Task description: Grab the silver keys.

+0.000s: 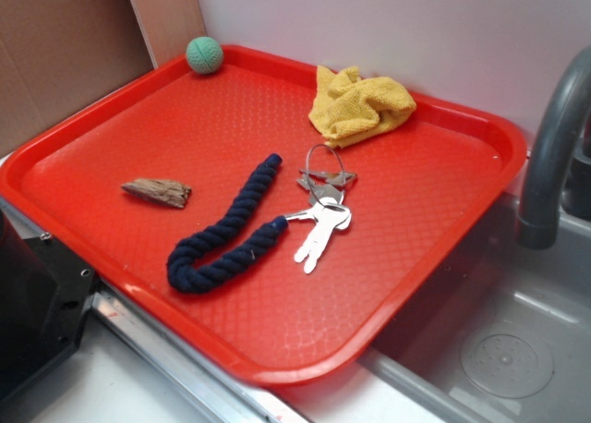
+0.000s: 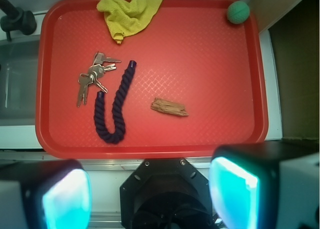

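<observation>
The exterior view looks obliquely down at the tray point(image 1: 443, 247) from nearby; the wrist view looks straight down from above. Both share the whole tray point(image 2: 200, 64).

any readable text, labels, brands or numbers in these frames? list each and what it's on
None readable in either view.
The silver keys could carry stamps, but they are too small to make out.
The red tray, navy rope, yellow cloth, green ball and wood chip show no markings.

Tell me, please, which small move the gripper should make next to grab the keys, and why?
Probably move forward and left over the red tray toward the silver keys. The open gripper hangs high at the tray's near edge, and the navy rope lies close beside the keys.
</observation>
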Controlling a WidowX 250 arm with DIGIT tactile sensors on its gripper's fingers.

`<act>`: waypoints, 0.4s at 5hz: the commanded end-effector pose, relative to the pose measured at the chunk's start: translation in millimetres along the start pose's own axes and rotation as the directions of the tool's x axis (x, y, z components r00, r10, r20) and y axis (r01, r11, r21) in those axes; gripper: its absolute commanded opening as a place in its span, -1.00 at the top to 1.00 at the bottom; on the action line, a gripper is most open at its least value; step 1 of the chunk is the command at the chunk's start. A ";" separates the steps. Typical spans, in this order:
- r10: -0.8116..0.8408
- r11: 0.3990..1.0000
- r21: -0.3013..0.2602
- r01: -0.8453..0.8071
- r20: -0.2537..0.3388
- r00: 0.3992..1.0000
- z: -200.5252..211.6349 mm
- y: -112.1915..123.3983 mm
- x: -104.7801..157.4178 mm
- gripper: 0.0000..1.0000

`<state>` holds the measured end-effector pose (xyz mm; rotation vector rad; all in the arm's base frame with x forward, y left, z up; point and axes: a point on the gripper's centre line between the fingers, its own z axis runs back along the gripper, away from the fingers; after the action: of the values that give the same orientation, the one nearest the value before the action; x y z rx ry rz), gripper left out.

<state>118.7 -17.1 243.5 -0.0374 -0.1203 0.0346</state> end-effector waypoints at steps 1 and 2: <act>0.000 1.000 0.000 0.000 0.000 1.000 0.0 0.0 0.0 -1.00; 0.169 0.985 -0.049 -0.163 0.149 0.974 -41.7 -11.2 35.8 -1.00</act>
<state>156.8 -25.7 200.5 -0.0785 -0.2463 0.2201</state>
